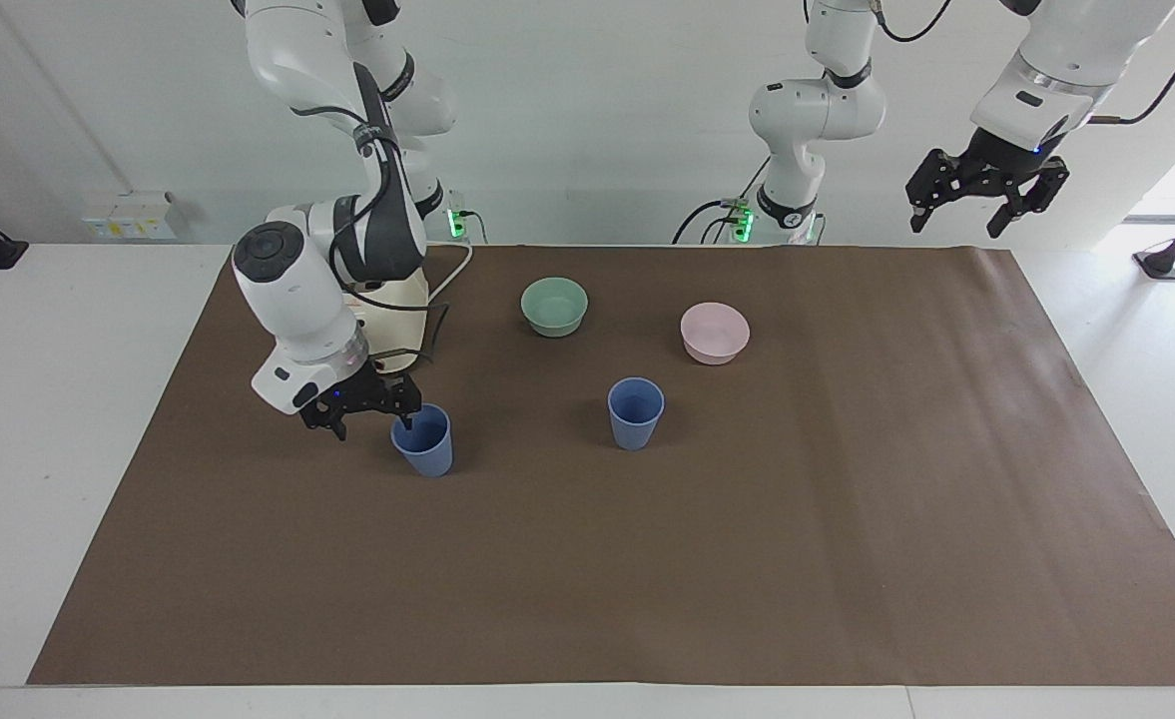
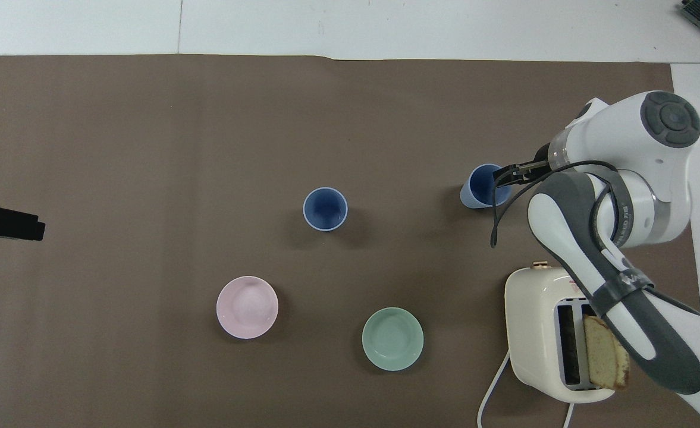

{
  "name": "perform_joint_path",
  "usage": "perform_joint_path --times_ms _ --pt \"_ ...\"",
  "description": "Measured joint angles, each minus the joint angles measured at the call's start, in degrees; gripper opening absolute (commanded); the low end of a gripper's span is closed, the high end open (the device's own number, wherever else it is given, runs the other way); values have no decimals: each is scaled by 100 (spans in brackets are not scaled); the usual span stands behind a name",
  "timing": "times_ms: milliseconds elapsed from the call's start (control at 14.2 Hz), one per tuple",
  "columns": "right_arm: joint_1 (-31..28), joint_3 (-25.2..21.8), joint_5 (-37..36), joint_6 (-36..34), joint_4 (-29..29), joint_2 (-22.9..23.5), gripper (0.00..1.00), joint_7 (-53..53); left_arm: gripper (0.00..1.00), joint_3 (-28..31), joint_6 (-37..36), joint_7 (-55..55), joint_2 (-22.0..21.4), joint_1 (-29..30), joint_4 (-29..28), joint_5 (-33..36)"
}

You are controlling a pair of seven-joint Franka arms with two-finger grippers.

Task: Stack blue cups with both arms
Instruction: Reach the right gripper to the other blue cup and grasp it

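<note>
Two blue cups stand upright on the brown mat. One cup is toward the right arm's end, the other cup is near the middle. My right gripper is open and low at the first cup's rim. One finger seems to reach inside the rim and the other is outside, on the side toward the right arm's end. My left gripper is open and empty, held high over the mat's edge at the left arm's end. There it waits.
A cream toaster with a bread slice stands nearer to the robots than the first cup, partly hidden by the right arm. A mint-green bowl and a pink bowl sit nearer to the robots than the middle cup.
</note>
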Motion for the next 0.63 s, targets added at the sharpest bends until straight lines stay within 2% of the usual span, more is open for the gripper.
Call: perform_joint_path --times_ms 281,351,421,492,632 --pt "25 4 0 100 -17 120 100 0 100 6 0 -2 -8 0 0 -68" --pt "60 5 0 101 -24 139 95 0 100 6 0 -3 -8 0 0 -91" --pt "93 7 0 101 -33 162 61 0 100 9 0 -4 -9 0 0 -117" --pt "122 6 0 106 -37 188 31 0 100 14 0 -4 -10 0 0 -148" --pt "158 7 0 112 -37 209 2 0 100 21 0 -4 -12 1 0 -180"
